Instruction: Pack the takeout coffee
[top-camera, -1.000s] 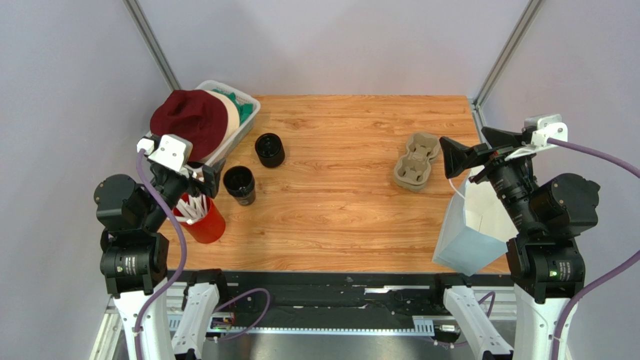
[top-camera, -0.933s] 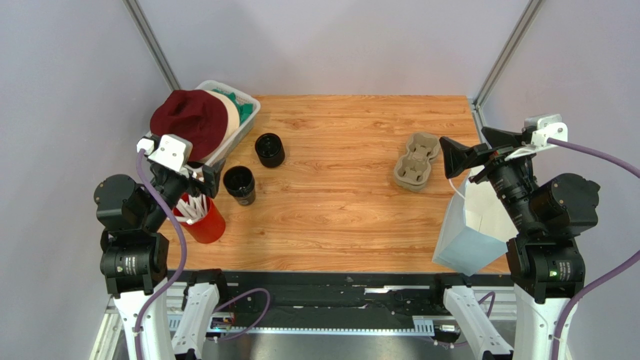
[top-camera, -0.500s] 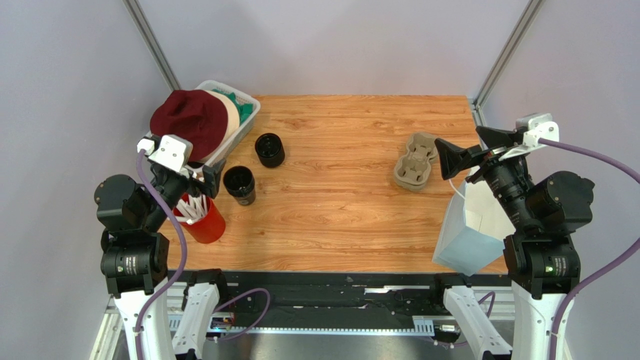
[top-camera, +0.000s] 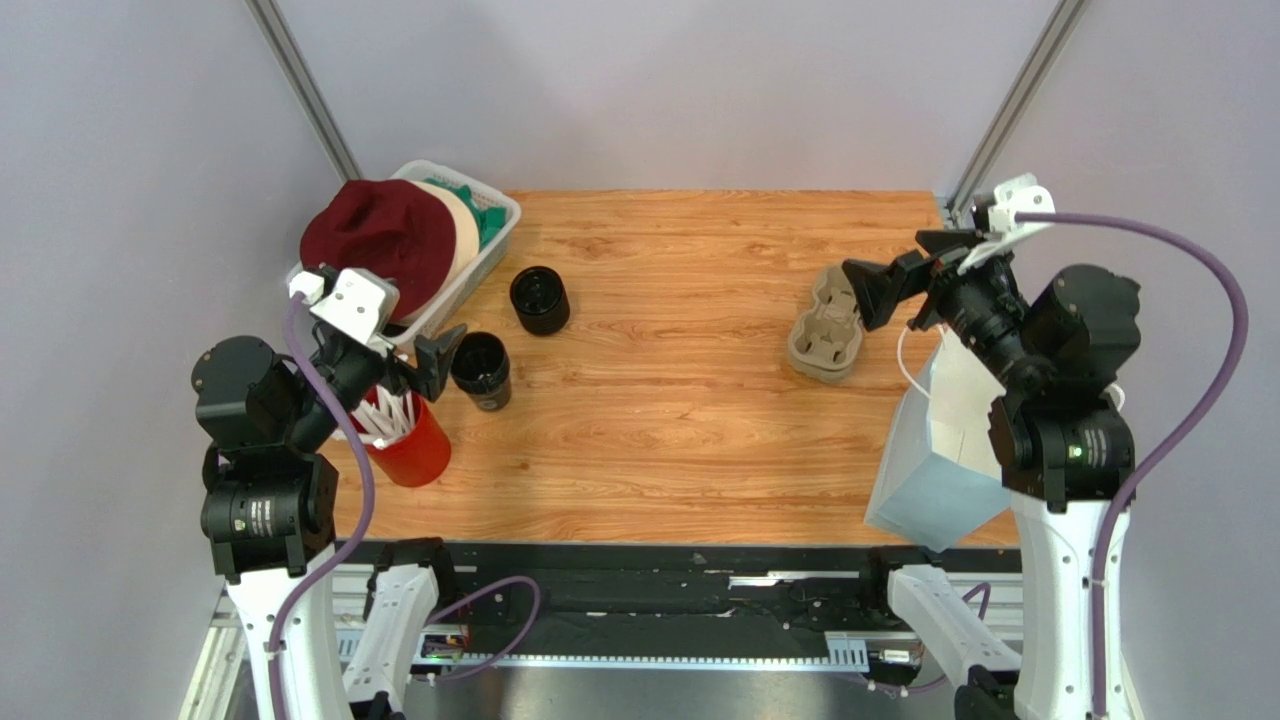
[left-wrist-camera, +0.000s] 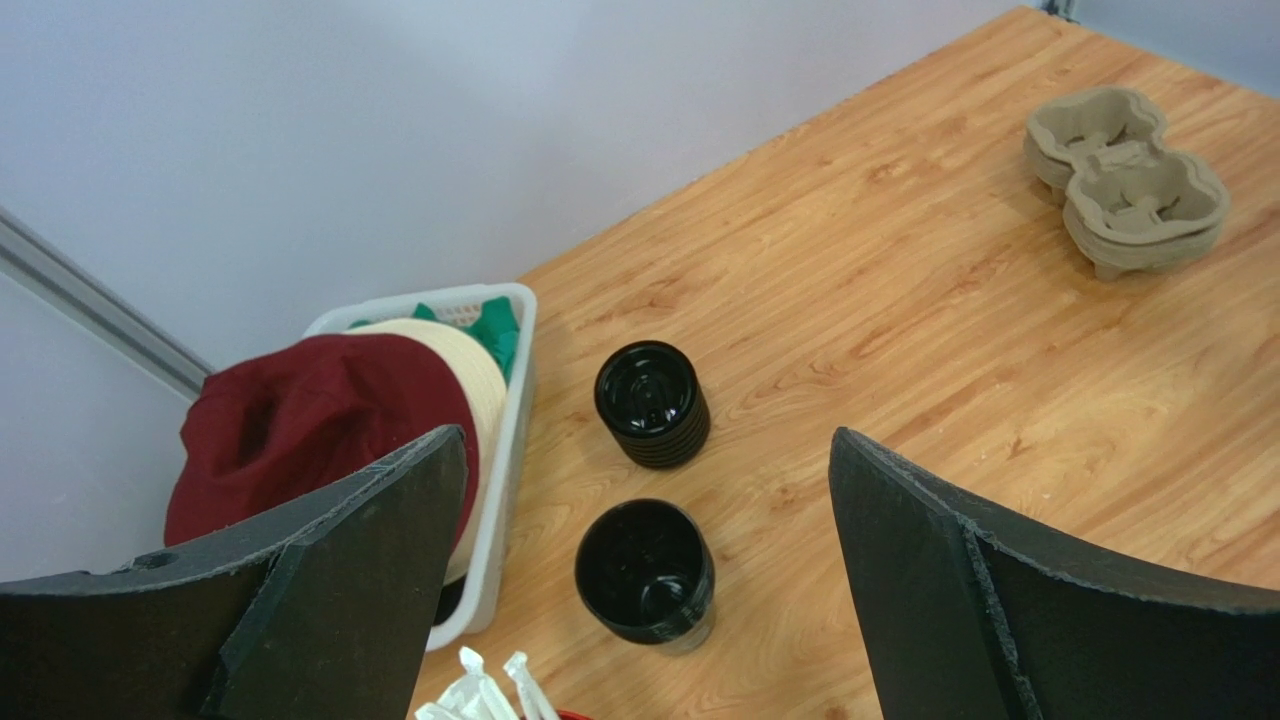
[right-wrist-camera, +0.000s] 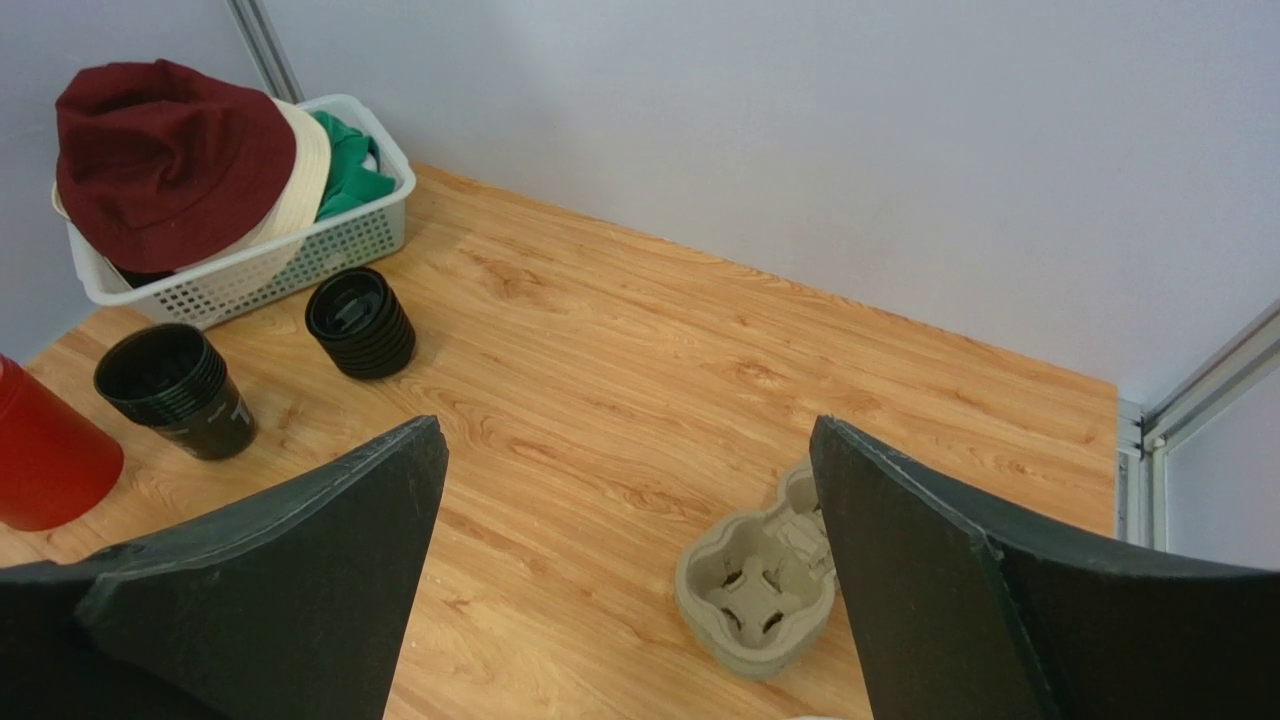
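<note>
Two black items stand on the table's left side: the takeout coffee cup (top-camera: 480, 368), upright, just beyond the left gripper (top-camera: 433, 357), and one black ribbed stack (top-camera: 540, 299). One pulp cup tray (top-camera: 834, 323). One pale-blue paper bag (top-camera: 939, 450). Left gripper and right gripper (top-camera: 887, 270): jaws wide, empty.

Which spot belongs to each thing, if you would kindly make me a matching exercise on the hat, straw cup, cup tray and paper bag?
1. maroon hat
2. red cup of straws
3. pulp cup tray
4. pale-blue paper bag

a. near right edge
b. atop the white basket
c. near left edge
d. far right half

Pairs: 1-b, 2-c, 3-d, 4-a
</note>
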